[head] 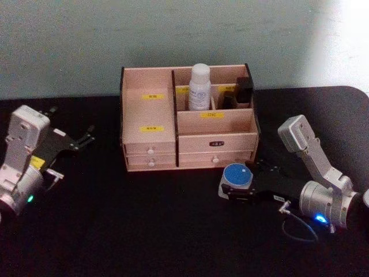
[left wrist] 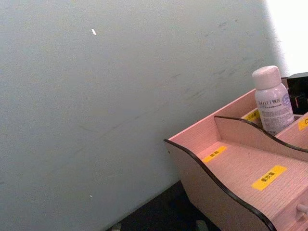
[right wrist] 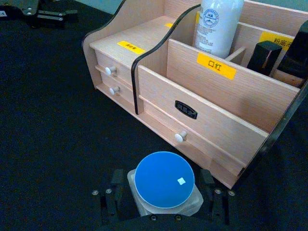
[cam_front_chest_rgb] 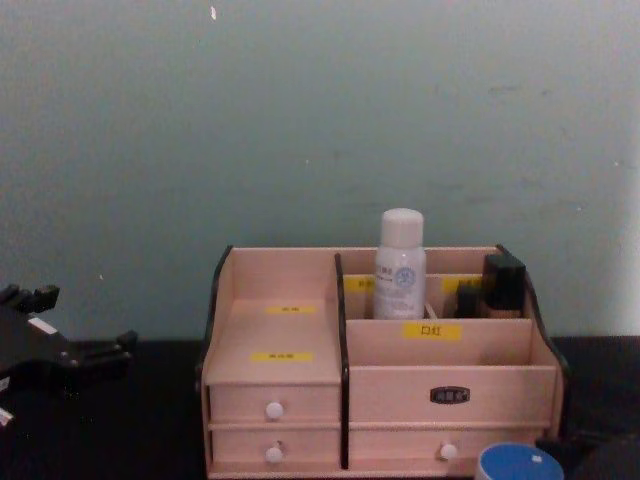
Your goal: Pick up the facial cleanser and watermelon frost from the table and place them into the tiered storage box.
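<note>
The tiered storage box [head: 151, 95] stands at the middle back of the black table. A white bottle, the facial cleanser [head: 199, 86], is upright in a rear compartment, also seen in the chest view [cam_front_chest_rgb: 400, 265]. The watermelon frost [head: 237, 175], a pale jar with a round blue lid, sits low just in front of the box's right drawers. My right gripper [head: 242, 181] is open around it, with a finger [right wrist: 117, 182] on each side of the jar [right wrist: 164, 183]. My left gripper [head: 86, 137] rests open at the far left, holding nothing.
Dark bottles [head: 242, 92] fill the box's rear right compartment. The left stepped shelves [left wrist: 240, 166] with yellow labels hold nothing. Black table [head: 144, 231] stretches in front of the box, and a pale wall stands close behind it.
</note>
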Robot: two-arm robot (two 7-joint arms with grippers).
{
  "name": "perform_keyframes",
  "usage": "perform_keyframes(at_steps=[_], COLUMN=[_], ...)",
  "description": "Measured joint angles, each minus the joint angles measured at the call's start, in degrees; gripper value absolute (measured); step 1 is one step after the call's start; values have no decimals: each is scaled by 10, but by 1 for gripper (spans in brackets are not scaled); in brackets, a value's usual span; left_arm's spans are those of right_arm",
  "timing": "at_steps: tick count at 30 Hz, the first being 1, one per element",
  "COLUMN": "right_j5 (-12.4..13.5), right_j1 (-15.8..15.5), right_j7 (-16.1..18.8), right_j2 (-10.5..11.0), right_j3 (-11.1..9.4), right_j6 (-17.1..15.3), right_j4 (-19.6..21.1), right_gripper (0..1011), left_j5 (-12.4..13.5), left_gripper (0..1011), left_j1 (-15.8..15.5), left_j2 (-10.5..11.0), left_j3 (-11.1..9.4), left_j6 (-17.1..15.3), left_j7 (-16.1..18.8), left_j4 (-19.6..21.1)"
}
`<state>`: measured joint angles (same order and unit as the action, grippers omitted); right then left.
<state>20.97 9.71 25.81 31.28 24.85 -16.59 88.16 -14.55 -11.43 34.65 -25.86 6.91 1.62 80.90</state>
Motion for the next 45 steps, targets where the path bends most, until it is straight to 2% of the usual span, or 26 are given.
perform_keyframes(at_steps=[6,9,16,18,31,38,45], right_j5=[0,0,0,1,3,13,23], right_j1=[0,0,-1,-1,-2,-2,19], right_j7=[0,0,-1,-1,1,11,27], right_j2=[0,0,1,1,2,10,17], right_j3=[0,0,-1,-1,-3,-9,-6], right_j6=[0,0,0,0,1,5,10], right_j4=[0,0,1,1,5,30,55], right_gripper=[996,947,742,718,712,712,712], left_j5=[0,0,0,0,0,0,0], left_gripper=[1002,1001,1001,1001,1001,1001,1001], left_j1=[0,0,0,0,0,0,0], left_j2=[0,0,0,0,0,0,0], left_j3=[0,0,0,0,0,0,0], left_j6=[0,0,0,0,0,0,0], left_j7=[0,0,0,0,0,0,0], left_j4=[0,0,0,0,0,0,0])
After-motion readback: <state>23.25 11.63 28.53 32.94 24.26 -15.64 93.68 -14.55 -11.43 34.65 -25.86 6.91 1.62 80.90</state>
